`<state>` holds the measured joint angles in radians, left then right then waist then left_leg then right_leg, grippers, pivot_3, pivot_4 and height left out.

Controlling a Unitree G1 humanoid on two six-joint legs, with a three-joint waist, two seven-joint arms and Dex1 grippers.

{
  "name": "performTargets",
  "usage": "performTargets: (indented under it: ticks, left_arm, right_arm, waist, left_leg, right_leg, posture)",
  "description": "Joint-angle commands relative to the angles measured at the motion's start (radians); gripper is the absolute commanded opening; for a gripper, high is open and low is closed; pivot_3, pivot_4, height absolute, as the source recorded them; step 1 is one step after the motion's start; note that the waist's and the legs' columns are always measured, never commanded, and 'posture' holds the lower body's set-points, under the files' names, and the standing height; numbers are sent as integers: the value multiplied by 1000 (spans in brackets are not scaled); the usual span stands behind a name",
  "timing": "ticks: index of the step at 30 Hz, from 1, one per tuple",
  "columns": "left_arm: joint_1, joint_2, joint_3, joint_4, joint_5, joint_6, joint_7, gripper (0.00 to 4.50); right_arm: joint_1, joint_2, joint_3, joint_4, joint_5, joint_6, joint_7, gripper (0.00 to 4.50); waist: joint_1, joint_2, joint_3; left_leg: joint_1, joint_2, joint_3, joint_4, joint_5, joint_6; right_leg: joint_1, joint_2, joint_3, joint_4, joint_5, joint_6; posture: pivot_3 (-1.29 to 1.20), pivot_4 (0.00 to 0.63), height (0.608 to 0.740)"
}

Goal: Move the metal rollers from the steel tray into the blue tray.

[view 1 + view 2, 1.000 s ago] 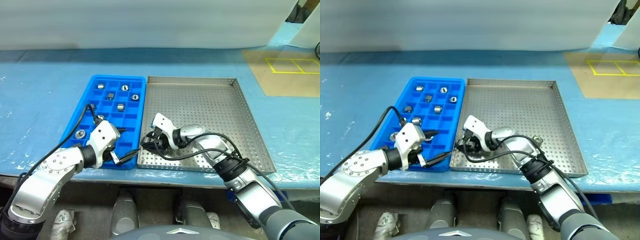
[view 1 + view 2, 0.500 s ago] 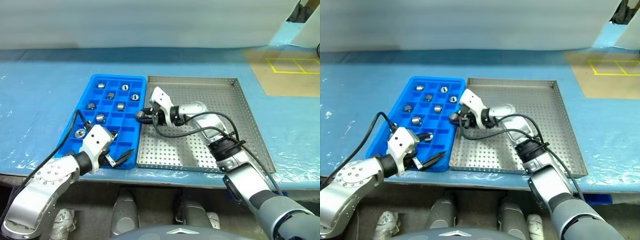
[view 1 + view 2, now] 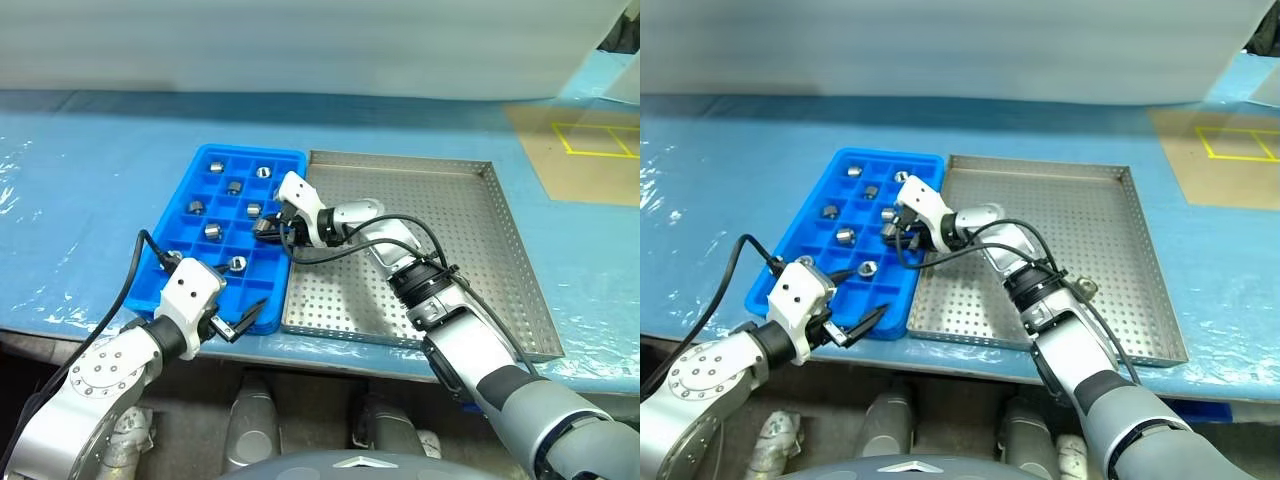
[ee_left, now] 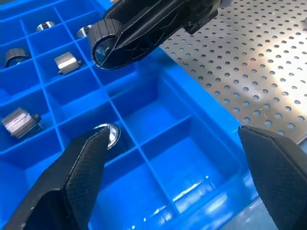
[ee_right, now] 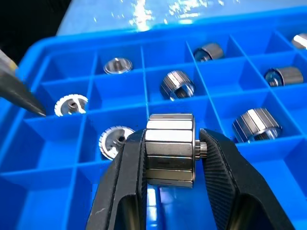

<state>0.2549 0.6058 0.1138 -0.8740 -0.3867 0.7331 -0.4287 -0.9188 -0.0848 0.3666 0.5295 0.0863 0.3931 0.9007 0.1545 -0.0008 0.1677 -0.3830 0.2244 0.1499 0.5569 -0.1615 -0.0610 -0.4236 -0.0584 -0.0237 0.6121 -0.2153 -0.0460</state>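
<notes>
My right gripper (image 3: 266, 227) is shut on one metal roller (image 5: 170, 148), a shiny faceted cylinder held by its two ends. It hovers over the right-hand compartments in the middle of the blue tray (image 3: 205, 300). Several metal rollers (image 3: 212, 230) lie singly in the tray's compartments (image 5: 176, 84). To the right, touching the blue tray, stands the steel tray (image 3: 430, 270), a metal roller on its perforated floor beside my right arm. My left gripper (image 3: 862, 297) is open over the blue tray's near right corner, with nothing between its fingers (image 4: 76, 182).
Both trays rest on a pale blue table covering (image 3: 90, 180). A tan board with yellow tape lines (image 3: 590, 150) lies at the back right. The table's front edge runs just below the trays. A black cable loops off each wrist.
My right gripper has risen from the near left part of the steel tray and carried the roller left, over the blue tray. My left gripper stays open and has drawn back a little.
</notes>
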Motion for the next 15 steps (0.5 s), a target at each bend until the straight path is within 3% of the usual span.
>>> performTargets:
  ticks: [1, 11, 15]
  left_arm:
    - [12, -4, 18, -56, 8, 4, 23, 4500]
    - [-10, -1, 0, -52, 12, 15, 39, 4500]
    - [-32, 2, -2, -40, 11, 18, 35, 4500]
  right_arm:
    - [-48, 13, -3, 35, -34, -57, -14, 1209]
    - [-69, -1, 34, 100, -134, -103, 14, 1209]
    - [-59, -11, 32, 84, -147, -104, 34, 2598]
  waist:
    - [5, 0, 0]
    - [20, 0, 0]
    - [24, 0, 0]
  left_leg:
    - [0, 0, 0, 0, 0, 0]
    - [-1, 0, 0, 0, 0, 0]
    - [-1, 0, 0, 0, 0, 0]
  right_leg:
    - [0, 0, 0, 0, 0, 0]
    - [-1, 0, 0, 0, 0, 0]
    - [-1, 0, 0, 0, 0, 0]
  posture:
    - [409, 150, 740]
    - [404, 150, 740]
    - [395, 150, 740]
